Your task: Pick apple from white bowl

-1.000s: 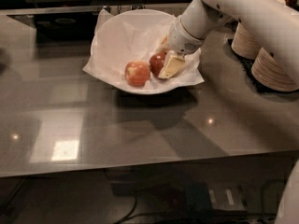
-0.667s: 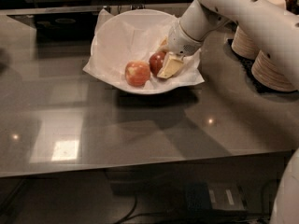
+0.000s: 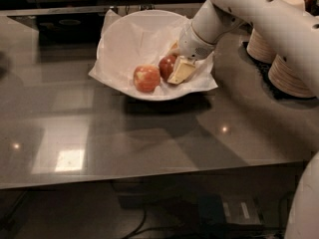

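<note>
The white bowl (image 3: 124,44), lined with crumpled white paper, stands at the back middle of the dark table. Two apples lie in it. The darker deep-red apple (image 3: 167,66) is on the right, and a paler orange-red apple (image 3: 146,78) lies just left of it. My gripper (image 3: 176,61) reaches down into the bowl from the upper right and sits right against the darker apple, covering its right side. The apple rests on the paper at the bottom of the bowl.
Stacks of small cream paper bowls (image 3: 291,76) stand on a dark mat at the right, just behind my arm (image 3: 259,9). The glossy table (image 3: 149,143) reaches toward the front edge, with cables on the floor below.
</note>
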You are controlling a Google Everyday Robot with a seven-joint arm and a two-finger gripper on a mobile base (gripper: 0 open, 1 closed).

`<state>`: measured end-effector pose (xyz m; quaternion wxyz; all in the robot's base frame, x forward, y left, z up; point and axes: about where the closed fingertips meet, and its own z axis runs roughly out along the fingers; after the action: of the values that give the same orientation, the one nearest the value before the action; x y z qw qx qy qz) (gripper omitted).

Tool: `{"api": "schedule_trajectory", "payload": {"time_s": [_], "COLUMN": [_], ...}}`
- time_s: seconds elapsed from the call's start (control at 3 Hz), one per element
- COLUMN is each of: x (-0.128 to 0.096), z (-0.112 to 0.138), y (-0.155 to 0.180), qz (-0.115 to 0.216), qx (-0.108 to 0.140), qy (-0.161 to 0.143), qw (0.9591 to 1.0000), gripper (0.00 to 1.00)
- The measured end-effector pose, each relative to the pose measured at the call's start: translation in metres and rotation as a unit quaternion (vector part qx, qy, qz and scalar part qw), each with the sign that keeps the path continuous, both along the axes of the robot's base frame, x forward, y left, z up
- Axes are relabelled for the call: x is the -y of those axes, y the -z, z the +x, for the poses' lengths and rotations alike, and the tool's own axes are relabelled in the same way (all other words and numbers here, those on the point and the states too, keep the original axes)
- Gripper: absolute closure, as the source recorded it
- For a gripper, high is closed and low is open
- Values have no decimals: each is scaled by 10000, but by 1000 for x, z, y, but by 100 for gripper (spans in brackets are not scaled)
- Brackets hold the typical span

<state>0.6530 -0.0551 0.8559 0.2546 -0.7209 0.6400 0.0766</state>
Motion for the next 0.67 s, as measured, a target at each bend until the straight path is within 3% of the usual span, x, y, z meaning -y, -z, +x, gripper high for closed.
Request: {"api": "schedule_trajectory", "payload": {"time_s": [0.33,0.67], "x": [0,-2], "z": [0,-2], "y": [-2,-11], "qz": [0,156], "qx": [0,35], "qy": [0,-125], "qw": [10000,9998], "gripper": [99,100]}}
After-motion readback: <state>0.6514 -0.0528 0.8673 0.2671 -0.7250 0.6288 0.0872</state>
